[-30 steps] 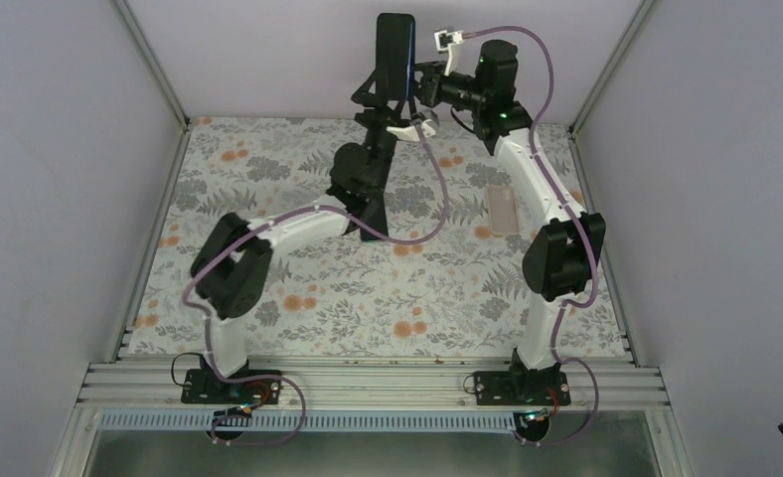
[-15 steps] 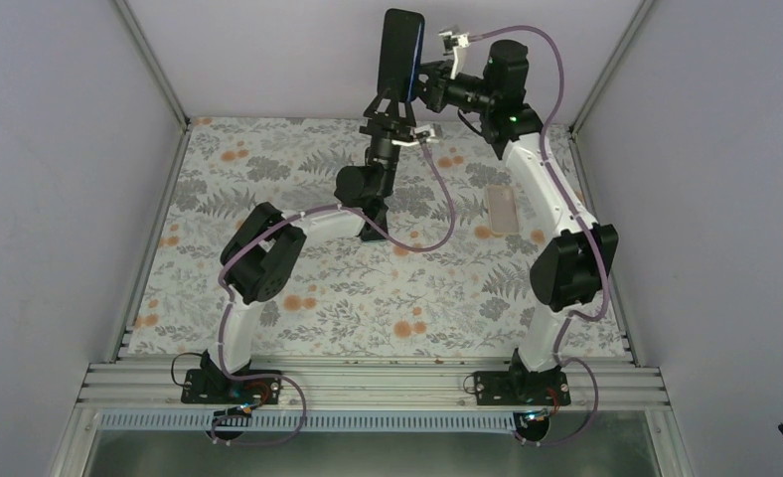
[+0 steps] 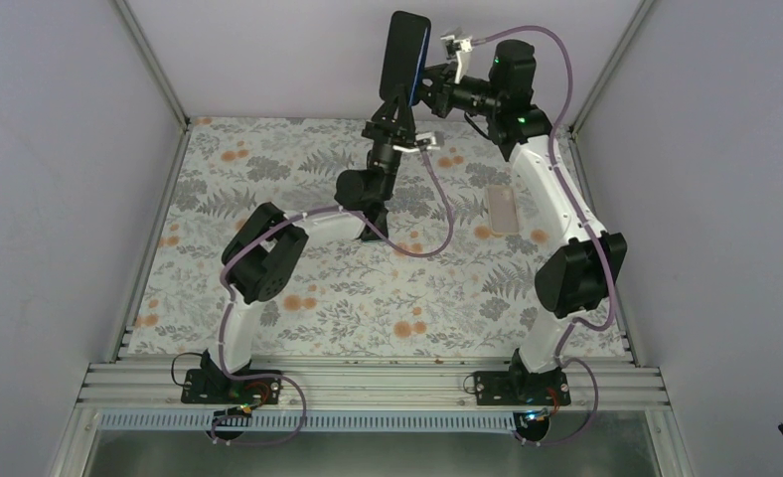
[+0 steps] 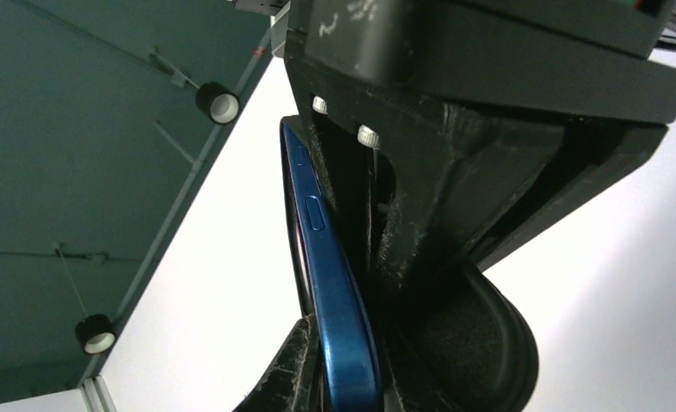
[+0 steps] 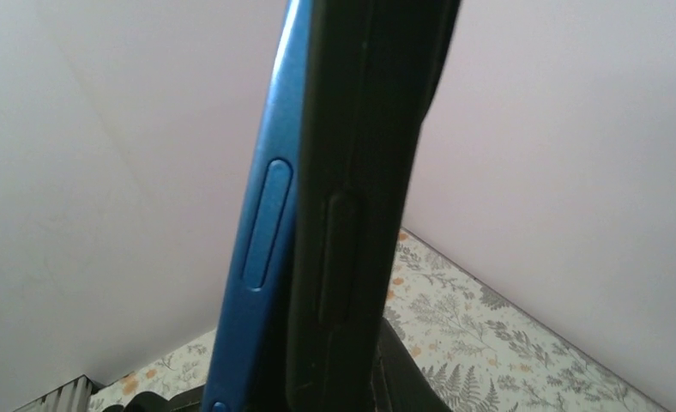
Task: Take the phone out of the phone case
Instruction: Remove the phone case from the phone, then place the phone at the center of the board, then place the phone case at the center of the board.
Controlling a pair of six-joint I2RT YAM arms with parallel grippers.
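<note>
A blue phone (image 3: 407, 52) in a black phone case stands upright in the air above the far edge of the table. My left gripper (image 3: 397, 97) reaches up from below, shut on the phone's lower end. In the left wrist view the blue phone edge (image 4: 334, 283) sits between my fingers (image 4: 287, 369). My right gripper (image 3: 423, 81) comes in from the right, shut on the cased side. In the right wrist view the phone's blue edge (image 5: 257, 257) runs alongside the black phone case (image 5: 352, 215), close to the lens.
A pale translucent rectangular piece (image 3: 504, 210) lies flat on the floral table cover (image 3: 268, 159) at the right. Grey walls close in the table on three sides. Purple cables loop off both arms.
The left gripper stayed at the phone's lower end and closed from wide open onto it. The right arm carried the phone slightly up and to the right.
</note>
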